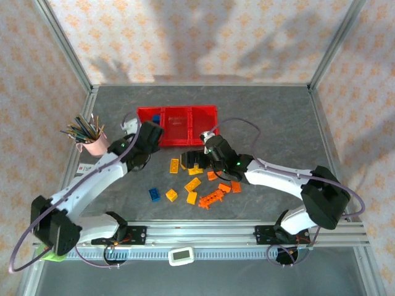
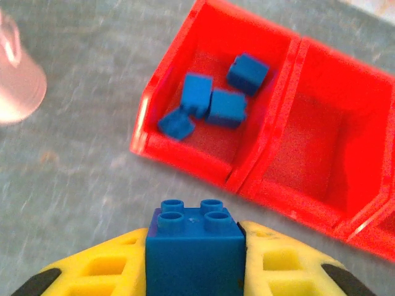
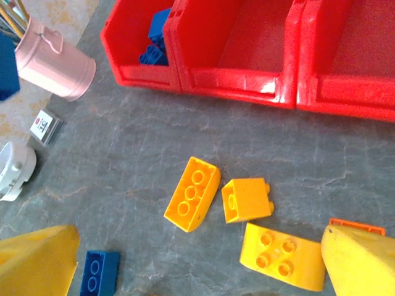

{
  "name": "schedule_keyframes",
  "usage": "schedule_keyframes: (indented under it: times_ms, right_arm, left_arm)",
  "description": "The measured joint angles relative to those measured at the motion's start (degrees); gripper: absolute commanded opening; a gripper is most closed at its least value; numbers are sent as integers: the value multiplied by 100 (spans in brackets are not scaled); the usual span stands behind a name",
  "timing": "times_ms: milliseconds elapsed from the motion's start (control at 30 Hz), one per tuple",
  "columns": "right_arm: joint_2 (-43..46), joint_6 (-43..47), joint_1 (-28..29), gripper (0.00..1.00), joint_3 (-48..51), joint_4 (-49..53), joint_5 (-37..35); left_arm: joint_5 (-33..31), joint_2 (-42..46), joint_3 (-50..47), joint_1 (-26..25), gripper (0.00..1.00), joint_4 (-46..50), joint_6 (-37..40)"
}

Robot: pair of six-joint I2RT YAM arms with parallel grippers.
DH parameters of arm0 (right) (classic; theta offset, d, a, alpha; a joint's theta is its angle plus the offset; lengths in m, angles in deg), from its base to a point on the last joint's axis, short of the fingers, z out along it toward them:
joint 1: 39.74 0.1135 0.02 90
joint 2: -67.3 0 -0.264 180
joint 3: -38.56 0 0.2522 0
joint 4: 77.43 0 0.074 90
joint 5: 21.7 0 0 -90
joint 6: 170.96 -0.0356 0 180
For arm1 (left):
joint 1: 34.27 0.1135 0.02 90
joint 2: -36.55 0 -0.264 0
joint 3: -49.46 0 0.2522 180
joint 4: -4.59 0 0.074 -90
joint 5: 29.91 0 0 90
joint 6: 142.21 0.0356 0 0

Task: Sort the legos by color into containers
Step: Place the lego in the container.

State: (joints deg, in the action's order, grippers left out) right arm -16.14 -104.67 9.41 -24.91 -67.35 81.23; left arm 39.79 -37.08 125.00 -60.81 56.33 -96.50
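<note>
Nearest the bases, loose yellow and orange plastic bricks [image 1: 196, 185] and one blue brick [image 1: 154, 194] lie unsorted on the table. The right gripper [image 3: 197, 271] hangs wide open above the yellows. The left gripper [image 2: 196, 274] clamps a square blue brick [image 2: 194, 237] just short of the red three-bin plastic tray [image 2: 290, 80], whose left bin holds four blue bricks [image 2: 210, 102]; I judge most sorting is left.

I count 3 red bins [image 1: 185, 109], joined in one row. Blue bricks [image 2: 225, 108]: 6 total, 4 in the left bin [image 2: 165, 69], 1 blue brick [image 2: 194, 231] in the left tool [image 2: 196, 259], 1 loose [image 1: 154, 194] on the tabletop [image 1: 278, 123]. Yellow bricks [image 1: 174, 164], loose: I make it about 5, some partly behind the right arm. Orange pieces [image 1: 235, 187]: about 4, including 1 long toothed piece [image 1: 210, 198]. 1 pink cup [image 1: 94, 143]; pencils too bunched to count.
</note>
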Motion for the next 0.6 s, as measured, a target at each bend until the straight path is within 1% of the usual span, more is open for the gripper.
schedule_keyframes:
  times_ms: [167, 400, 500, 600]
  right_arm:
    - [-94, 59, -46, 100, -76, -17, -184]
    - [-138, 61, -98, 100, -76, -20, -476]
    - [-136, 63, -109, 100, -76, -20, -555]
    - [-136, 63, -109, 100, -76, -20, -586]
  left_arm:
    - [245, -1154, 680, 531, 31, -627, 737]
    - [479, -2918, 1768, 839, 32, -942, 1309]
    - [476, -3353, 2055, 942, 33, -953, 1440]
    - [461, -3447, 2081, 1058, 34, -1008, 1506]
